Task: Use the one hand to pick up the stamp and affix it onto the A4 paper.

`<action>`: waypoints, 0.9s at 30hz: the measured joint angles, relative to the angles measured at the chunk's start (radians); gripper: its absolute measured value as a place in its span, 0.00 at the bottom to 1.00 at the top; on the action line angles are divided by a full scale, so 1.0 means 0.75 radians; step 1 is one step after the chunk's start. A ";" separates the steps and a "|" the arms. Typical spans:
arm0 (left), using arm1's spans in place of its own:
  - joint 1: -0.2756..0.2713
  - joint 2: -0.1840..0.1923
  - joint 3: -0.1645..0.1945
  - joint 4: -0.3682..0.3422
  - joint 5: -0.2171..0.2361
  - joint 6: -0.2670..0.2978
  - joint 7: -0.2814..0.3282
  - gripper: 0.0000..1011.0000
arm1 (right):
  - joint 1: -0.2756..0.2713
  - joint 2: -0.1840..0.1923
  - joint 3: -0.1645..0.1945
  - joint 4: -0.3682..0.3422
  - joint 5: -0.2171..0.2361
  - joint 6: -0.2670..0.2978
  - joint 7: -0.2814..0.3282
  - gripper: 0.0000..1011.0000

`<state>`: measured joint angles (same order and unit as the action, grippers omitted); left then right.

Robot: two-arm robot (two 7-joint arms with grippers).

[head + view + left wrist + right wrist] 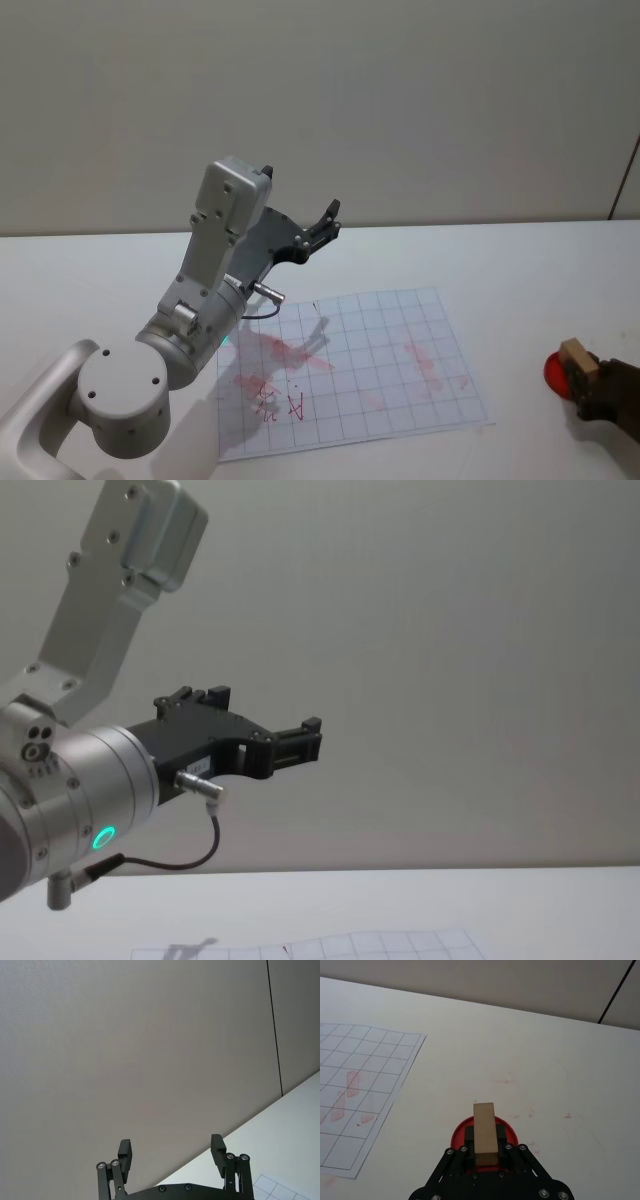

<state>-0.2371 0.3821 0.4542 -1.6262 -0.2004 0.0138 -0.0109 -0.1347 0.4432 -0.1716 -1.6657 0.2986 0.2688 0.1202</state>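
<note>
Right claw [485,1144] pinching wooden stamp [484,1120] over red ink pad [458,1134], near right on surface [520,280], apart from A4 paper [380,360]. Paper flat at centre with red prints. Left claw [171,1152] spread, raised on the left.

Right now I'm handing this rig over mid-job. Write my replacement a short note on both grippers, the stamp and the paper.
Right gripper: shut on the wooden stamp, at the right side of the table, over a red disc. I cannot tell if the stamp is lifted clear of the disc.
Left gripper: open and empty, raised high near the far left corner of the A4 paper.
A4 paper: flat mid-table, left of the stamp, bearing red marks.
Done: stamp gripped.
Left: carry it over the paper and press down.
</note>
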 joint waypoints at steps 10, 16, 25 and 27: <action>0.000 0.000 0.000 0.000 0.000 0.000 0.000 0.99 | 0.039 -0.013 -0.008 0.000 -0.009 -0.046 0.078 0.22; 0.000 0.000 0.000 0.000 0.000 0.000 0.000 0.99 | 0.082 -0.034 -0.020 0.000 -0.012 -0.080 0.163 0.22; 0.000 0.000 0.000 0.000 0.000 0.000 0.000 0.99 | 0.176 -0.083 -0.051 0.048 -0.023 -0.102 0.320 0.22; 0.000 0.000 0.000 0.000 0.000 0.000 0.000 0.99 | 0.204 -0.098 -0.063 0.075 -0.030 -0.100 0.366 0.22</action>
<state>-0.2371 0.3821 0.4542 -1.6262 -0.2004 0.0139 -0.0109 0.0184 0.3694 -0.2185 -1.6095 0.2759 0.1939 0.3947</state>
